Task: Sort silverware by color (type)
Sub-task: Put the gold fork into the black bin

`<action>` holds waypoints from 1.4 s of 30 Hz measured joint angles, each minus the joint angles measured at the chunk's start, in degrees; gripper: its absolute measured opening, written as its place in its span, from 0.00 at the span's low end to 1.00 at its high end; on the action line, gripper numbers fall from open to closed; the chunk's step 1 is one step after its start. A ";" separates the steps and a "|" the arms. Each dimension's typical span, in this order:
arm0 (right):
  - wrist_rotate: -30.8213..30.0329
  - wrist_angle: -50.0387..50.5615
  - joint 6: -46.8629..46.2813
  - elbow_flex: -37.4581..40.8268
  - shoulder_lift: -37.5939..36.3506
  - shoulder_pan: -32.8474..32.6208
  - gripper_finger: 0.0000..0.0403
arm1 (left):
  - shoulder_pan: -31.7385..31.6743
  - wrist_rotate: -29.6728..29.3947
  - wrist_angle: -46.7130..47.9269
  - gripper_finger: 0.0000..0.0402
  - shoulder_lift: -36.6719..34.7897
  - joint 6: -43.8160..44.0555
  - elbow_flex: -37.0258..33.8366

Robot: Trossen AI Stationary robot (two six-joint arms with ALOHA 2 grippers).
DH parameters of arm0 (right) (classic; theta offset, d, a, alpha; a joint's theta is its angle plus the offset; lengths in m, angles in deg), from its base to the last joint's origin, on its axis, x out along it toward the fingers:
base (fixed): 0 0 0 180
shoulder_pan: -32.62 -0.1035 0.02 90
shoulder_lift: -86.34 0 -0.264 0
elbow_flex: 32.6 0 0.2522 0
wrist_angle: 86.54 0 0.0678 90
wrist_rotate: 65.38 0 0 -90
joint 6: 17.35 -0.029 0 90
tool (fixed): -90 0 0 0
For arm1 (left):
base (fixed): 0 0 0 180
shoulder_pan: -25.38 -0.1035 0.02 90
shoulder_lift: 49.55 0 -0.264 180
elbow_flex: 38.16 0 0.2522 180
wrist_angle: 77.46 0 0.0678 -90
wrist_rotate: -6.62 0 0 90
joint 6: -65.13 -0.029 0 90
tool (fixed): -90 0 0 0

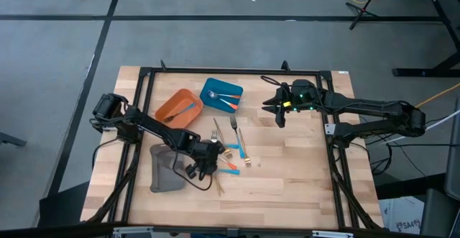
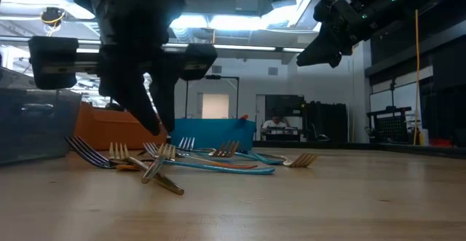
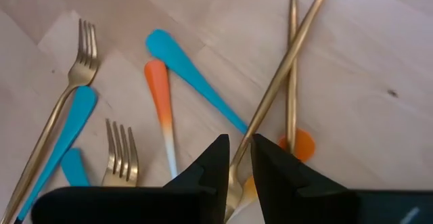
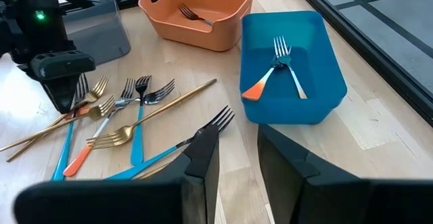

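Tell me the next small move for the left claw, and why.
Probably finish pinching, then lift straight up. The left claw straddles a gold handle in the pile, its fingers not quite clamped, and other pieces lie crossed close by. The right claw waits above the table.

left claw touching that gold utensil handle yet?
Not yet. In the left wrist view the left claw has a finger on each side of the gold handle, which runs up from between them with a small gap visible.
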 joint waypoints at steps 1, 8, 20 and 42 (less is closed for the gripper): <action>0.01 0.01 0.01 0.00 0.00 0.02 0.23 | 0.20 -0.02 0.00 0.14 0.00 -0.57 0.00; 0.01 0.00 0.01 -0.01 0.00 0.01 0.23 | 0.17 -0.48 -0.04 0.14 0.00 -1.91 0.00; 0.00 0.01 0.02 0.00 0.00 0.01 0.23 | 0.16 -0.55 -0.34 0.14 0.73 -1.94 0.00; 0.02 0.20 0.01 -0.01 0.00 0.01 0.23 | -0.38 -0.04 1.20 0.13 5.51 -2.03 0.09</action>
